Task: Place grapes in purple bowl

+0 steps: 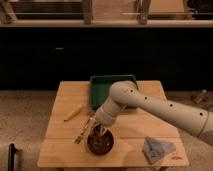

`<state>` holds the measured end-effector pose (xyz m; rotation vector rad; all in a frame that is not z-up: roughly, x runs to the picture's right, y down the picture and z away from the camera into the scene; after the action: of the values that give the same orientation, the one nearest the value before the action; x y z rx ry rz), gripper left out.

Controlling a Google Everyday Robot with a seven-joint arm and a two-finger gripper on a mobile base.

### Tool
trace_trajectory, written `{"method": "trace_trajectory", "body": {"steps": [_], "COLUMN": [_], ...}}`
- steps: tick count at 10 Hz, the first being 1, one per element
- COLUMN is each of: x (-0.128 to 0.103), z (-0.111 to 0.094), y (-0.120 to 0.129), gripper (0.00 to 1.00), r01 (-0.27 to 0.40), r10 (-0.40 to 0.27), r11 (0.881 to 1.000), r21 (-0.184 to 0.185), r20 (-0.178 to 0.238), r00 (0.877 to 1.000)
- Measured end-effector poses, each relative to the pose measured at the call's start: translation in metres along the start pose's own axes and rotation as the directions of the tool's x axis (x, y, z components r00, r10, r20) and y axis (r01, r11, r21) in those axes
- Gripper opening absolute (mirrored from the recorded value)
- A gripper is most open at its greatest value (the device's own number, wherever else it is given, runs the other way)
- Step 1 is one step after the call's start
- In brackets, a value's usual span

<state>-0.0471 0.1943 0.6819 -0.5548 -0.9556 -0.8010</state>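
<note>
A grey crumpled cloth lies at the near right corner of a light wooden table, well apart from the small, dark purple bowl that sits near the front edge, left of centre. The gripper of a white robot arm reaches down over the bowl's rim, with dark contents below it that may be the grapes, though the dim light makes them hard to pick out. Whether the gripper is closed on anything cannot be told from this angle, as the wrist hides it. Just left of the bowl, a fork-like utensil lies at a slant on the wood, and farther left a yellow banana-shaped object rests alone. The arm sweeps in from the right edge of the scene, its perforated forearm crossing above the table's right half. Behind the elbow, a green rectangular tray occupies the far middle of the table, partly covered by the arm. Beyond the table stand dark cabinet fronts beneath a pale counter edge.
</note>
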Motion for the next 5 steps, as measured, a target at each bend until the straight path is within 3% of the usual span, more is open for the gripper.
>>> {"method": "trace_trajectory", "body": {"steps": [3,5], "x": [0.0065,0.0098], "z": [0.0027,0.004], "y": [0.0075,0.0118], "gripper": [0.04,0.25], "r01": [-0.012,-0.016], "r10": [0.012,0.017], "r11": [1.0,1.0], "r21": [-0.007,-0.011], "r20": [0.01,0.017], "r00": [1.0,1.0]}}
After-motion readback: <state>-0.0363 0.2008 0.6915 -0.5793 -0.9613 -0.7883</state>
